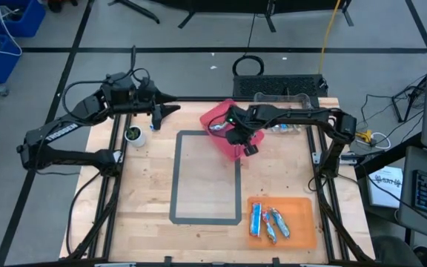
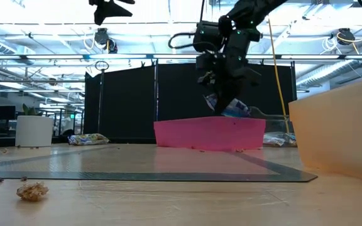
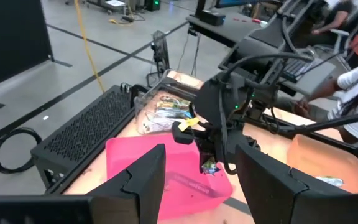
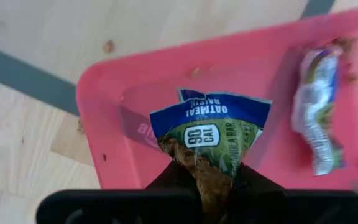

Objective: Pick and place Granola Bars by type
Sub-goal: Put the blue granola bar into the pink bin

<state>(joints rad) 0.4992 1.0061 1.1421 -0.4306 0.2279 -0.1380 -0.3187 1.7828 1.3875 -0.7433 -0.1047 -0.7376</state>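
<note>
Pinched tight in the right gripper (image 4: 207,177), a blue and green granola bar (image 4: 211,134) hangs just above the pink bin (image 1: 232,150) in the middle of the high view. Its long side points away from the fingers, down at the bin's smooth plastic floor. The wrapper is crinkly foil, pinched at the held end. Another shiny bar (image 4: 317,112) lies flat inside. The left gripper (image 1: 170,109) waits at the upper left, fingers apart, holding nothing. Blue bars (image 1: 269,222) lie in the orange tray (image 1: 302,204) at lower right.
</note>
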